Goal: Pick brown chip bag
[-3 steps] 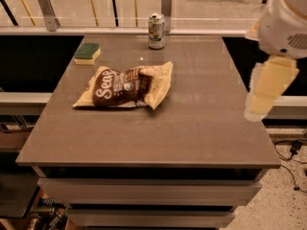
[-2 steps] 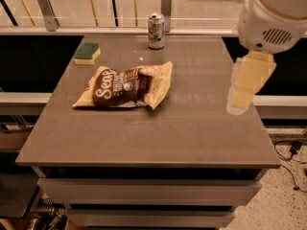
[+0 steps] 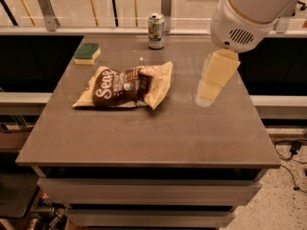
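The brown chip bag [image 3: 122, 86] lies flat on the grey table [image 3: 158, 138], left of centre, dark brown in the middle with white script and cream-tan ends. My gripper [image 3: 207, 96] hangs from the white arm at the upper right. It hovers above the table to the right of the bag, well apart from it, and holds nothing.
A green-and-white soda can [image 3: 156, 31] stands at the table's far edge. A green-and-yellow sponge [image 3: 87, 53] lies at the far left corner. A rail with posts runs behind the table. Drawers sit under the tabletop. A cable lies on the floor at the right.
My arm and gripper have moved left from beyond the table's right edge to above the table, closer to the bag. The bag, can and sponge have not moved.
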